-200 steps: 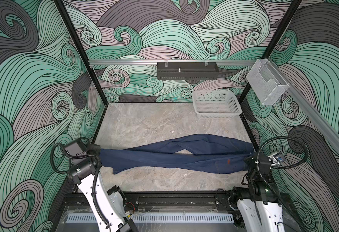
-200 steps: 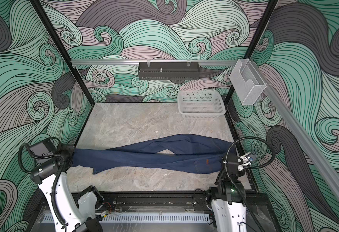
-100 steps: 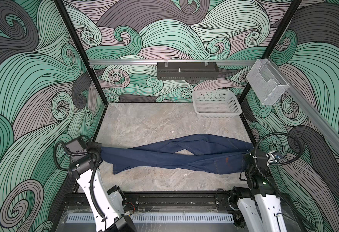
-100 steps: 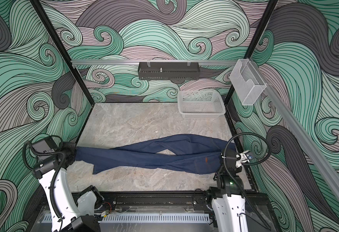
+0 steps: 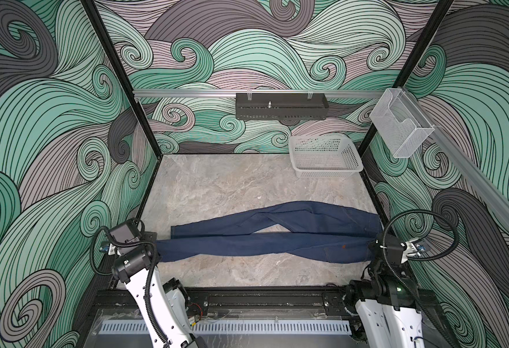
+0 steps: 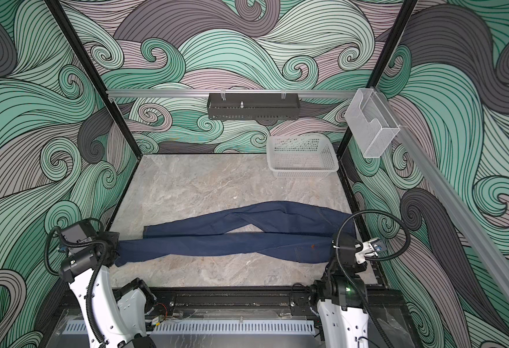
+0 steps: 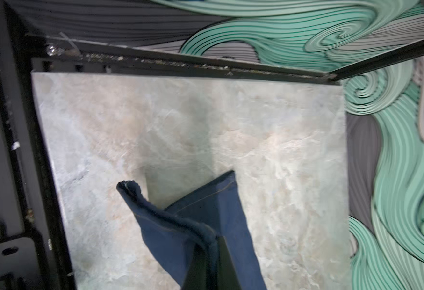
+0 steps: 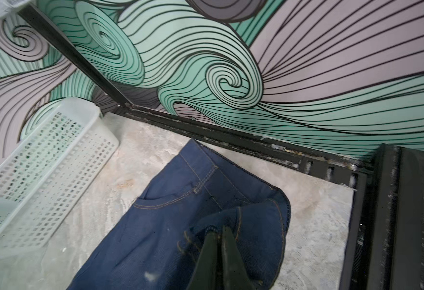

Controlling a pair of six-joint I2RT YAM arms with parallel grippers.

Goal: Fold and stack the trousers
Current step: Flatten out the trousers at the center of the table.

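The left gripper is pinched tight on one leg hem of the long dark navy denim trousers with tan stitching. The right gripper sits at the waistband, jaws nearly together, though whether they truly grip I cannot tell. The trousers lie stretched across the grey marbled tabletop between the arms, legs crossing, the other hem loose. Best to hold even tension, lower both ends together, then square up the legs before folding

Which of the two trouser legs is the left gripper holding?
The leg nearer the robot: its end is pinched in the left gripper. The farther leg ends free on the table.
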